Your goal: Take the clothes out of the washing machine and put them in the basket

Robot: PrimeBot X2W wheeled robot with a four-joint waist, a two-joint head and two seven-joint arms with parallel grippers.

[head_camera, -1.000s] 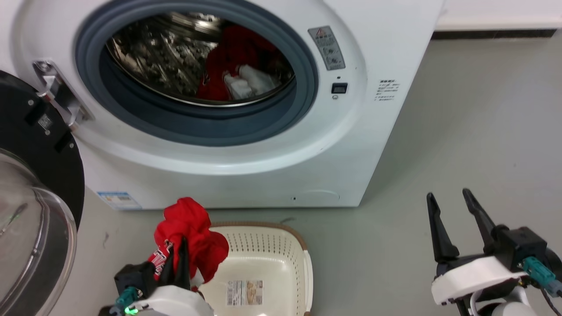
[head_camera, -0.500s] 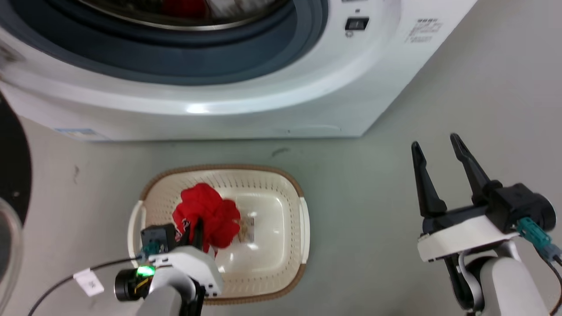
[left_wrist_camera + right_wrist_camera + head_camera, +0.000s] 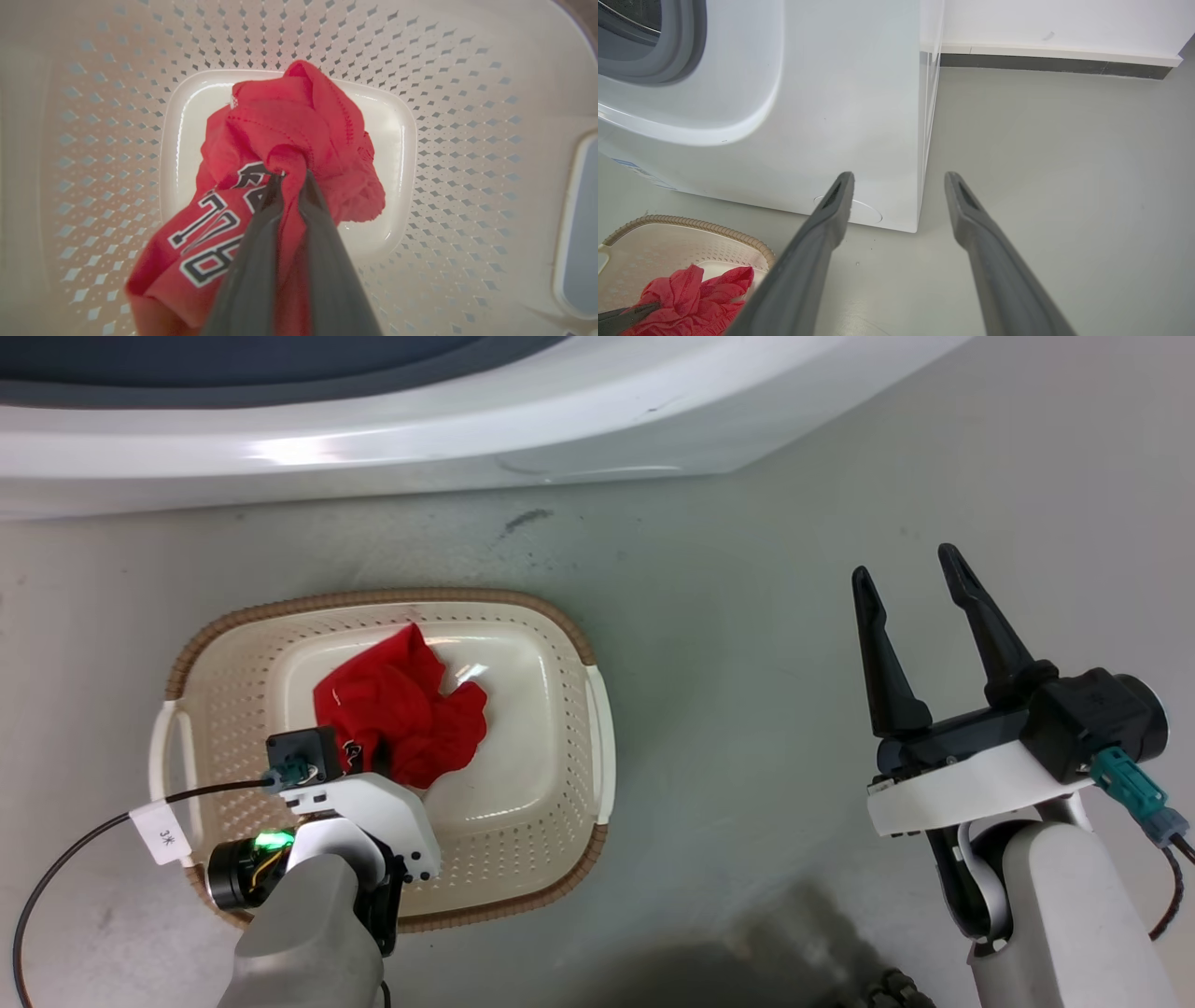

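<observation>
Jersey in basket, basket on floor before washing machine

The jersey is bright red, with white numerals outlined in black. The basket holding it is cream, its walls patterned with small diamond holes, its rim brown and woven-looking, its handles white. Behind the basket the washing machine is white with a grey door ring; the floor around is pale grey.
</observation>
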